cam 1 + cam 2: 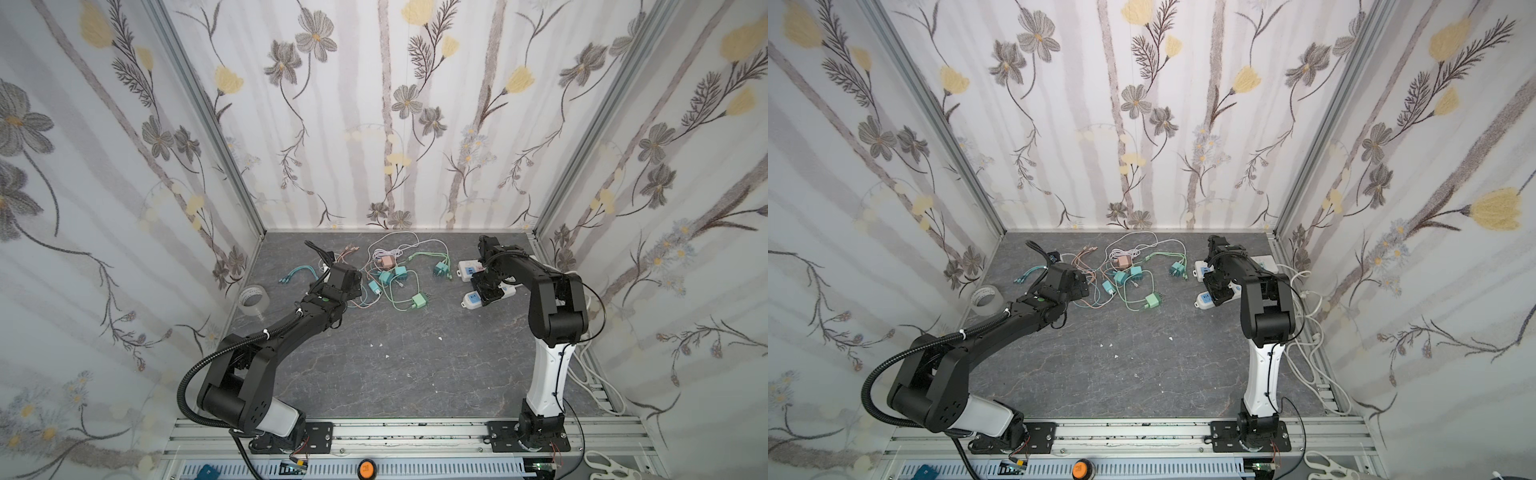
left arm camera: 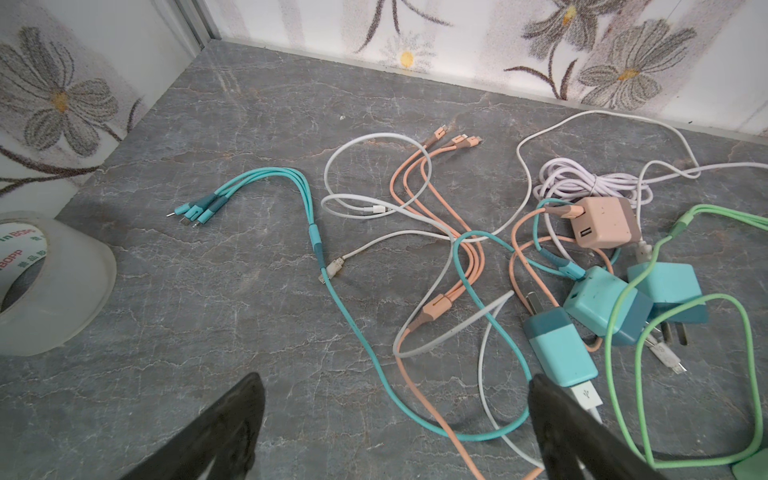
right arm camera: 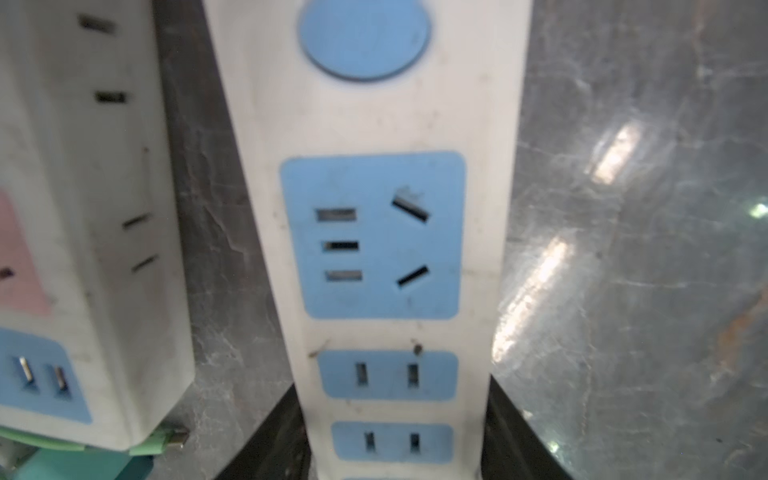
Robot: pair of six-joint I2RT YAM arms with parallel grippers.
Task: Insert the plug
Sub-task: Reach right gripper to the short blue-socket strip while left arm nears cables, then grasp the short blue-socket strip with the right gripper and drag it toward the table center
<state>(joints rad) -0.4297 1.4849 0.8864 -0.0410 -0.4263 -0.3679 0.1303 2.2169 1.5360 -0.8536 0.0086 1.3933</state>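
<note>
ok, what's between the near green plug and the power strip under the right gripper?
Bare grey table: both top views show nothing between the green plug and the power strip.

Bright, even light; wide lenses, one soft close-up.

In both top views the light is diffuse and comes from above. The pale walls [image 1: 124,166] bow outward toward the frame edges, and only faint, soft-edged shadows lie on the grey table [image 1: 395,365]. The left wrist view is sharp in the middle and stretched at its corners. In the right wrist view the power strip [image 3: 386,124] looks slightly blurred, and white glare streaks the glossy table beside it.
</note>
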